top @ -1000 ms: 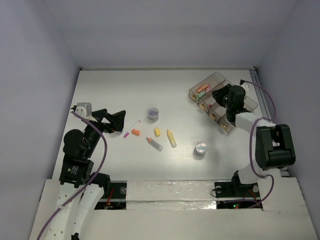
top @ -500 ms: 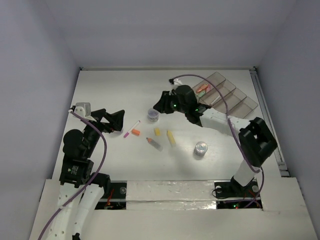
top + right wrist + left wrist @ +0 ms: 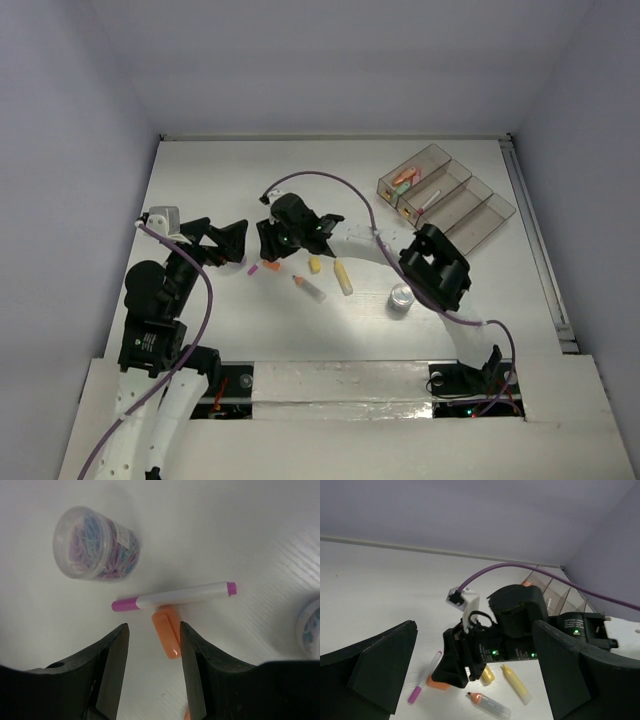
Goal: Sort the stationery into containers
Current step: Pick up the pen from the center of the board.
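My right gripper (image 3: 268, 246) (image 3: 153, 630) is open and hangs low over a small orange bit (image 3: 166, 631) (image 3: 270, 267); the bit lies between the fingers, nearer the right one. A thin white pen (image 3: 172, 596) with pink ends lies just beyond it, touching its far end. A purple tin (image 3: 95, 545) stands further on; in the top view the arm hides it. My left gripper (image 3: 225, 238) (image 3: 475, 625) is open and empty, just left of these items. The four bins (image 3: 445, 195) stand at the back right, with markers (image 3: 404, 180) in the leftmost.
A yellow bit (image 3: 314, 264), a yellow marker (image 3: 343, 276) and a clear marker with an orange tip (image 3: 308, 288) lie right of my right gripper. A silver tin (image 3: 401, 298) stands under the right arm's elbow. My right arm stretches across the table's middle.
My right arm has swung from the bins at the right across to the left and now sits over the orange bit and the pen. The left arm has not moved.
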`<control>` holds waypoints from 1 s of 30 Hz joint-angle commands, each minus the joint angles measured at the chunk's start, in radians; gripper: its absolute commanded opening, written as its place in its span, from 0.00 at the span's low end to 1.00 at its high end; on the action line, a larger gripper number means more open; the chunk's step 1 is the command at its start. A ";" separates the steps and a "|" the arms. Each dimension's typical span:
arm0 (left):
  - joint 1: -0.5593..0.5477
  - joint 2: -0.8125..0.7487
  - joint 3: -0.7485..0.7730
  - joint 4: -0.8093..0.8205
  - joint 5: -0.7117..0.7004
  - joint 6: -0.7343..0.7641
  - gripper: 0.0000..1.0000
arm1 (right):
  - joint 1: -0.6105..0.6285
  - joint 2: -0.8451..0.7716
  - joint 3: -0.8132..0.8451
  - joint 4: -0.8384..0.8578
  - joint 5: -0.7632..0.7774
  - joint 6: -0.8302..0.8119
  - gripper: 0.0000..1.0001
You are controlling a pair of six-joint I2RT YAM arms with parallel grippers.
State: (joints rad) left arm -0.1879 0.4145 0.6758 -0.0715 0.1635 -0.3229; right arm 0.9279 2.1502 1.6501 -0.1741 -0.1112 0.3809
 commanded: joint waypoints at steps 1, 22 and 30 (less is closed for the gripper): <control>0.005 -0.013 0.027 0.052 0.005 0.002 0.99 | 0.011 0.056 0.109 -0.109 0.057 -0.036 0.51; -0.004 -0.025 0.025 0.050 0.005 0.002 0.99 | 0.029 0.272 0.284 -0.160 0.153 -0.033 0.61; -0.004 -0.026 0.027 0.050 0.004 0.002 0.99 | 0.060 0.336 0.353 -0.192 0.255 -0.141 0.49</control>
State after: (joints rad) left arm -0.1886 0.3962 0.6758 -0.0715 0.1638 -0.3229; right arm 0.9577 2.4218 1.9739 -0.2993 0.0738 0.3073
